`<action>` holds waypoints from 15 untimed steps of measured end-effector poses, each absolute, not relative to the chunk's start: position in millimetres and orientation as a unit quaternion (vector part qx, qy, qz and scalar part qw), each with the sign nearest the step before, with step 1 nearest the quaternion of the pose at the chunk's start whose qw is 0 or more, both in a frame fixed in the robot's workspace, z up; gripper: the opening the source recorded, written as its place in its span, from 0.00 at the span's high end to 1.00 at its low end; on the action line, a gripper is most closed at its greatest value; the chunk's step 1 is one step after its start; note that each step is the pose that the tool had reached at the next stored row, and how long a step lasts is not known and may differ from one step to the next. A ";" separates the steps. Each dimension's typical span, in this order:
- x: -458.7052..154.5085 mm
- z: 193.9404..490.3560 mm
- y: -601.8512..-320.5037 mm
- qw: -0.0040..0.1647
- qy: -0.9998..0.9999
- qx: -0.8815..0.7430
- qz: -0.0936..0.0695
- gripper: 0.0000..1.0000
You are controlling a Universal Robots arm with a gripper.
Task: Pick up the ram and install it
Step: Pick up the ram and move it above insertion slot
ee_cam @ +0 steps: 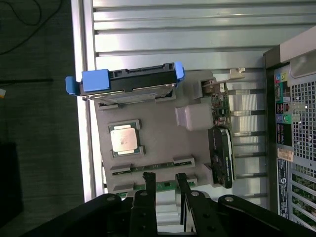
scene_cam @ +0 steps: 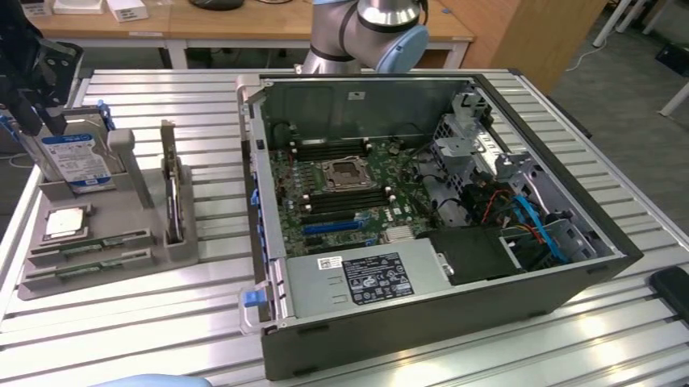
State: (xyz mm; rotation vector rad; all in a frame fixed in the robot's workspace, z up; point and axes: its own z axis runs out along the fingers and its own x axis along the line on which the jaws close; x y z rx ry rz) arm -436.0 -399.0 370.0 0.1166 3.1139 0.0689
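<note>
Hovering above ram (ee_cam: 167,186); hand (ee_cam: 164,176) spread

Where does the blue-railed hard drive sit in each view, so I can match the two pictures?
Exterior view: the hard drive stands upright at the far end of the grey holder, at the exterior view's left.
Wrist view: the hard drive is seen edge-on from above, at the end of the grey holder, just beyond the processor.
Shared landmark: the processor, lying flat in the holder next to the drive.

No text legible; power supply label (scene_cam: 366,278), hard drive label (scene_cam: 77,158) unreadable.
</note>
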 end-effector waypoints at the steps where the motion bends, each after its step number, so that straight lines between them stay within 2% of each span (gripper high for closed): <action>1: -436.0 370.0 -399.0 0.012 0.999 0.037 0.022 0.70; 15: -435.9 350.1 -400.4 0.012 0.999 0.037 0.024 0.70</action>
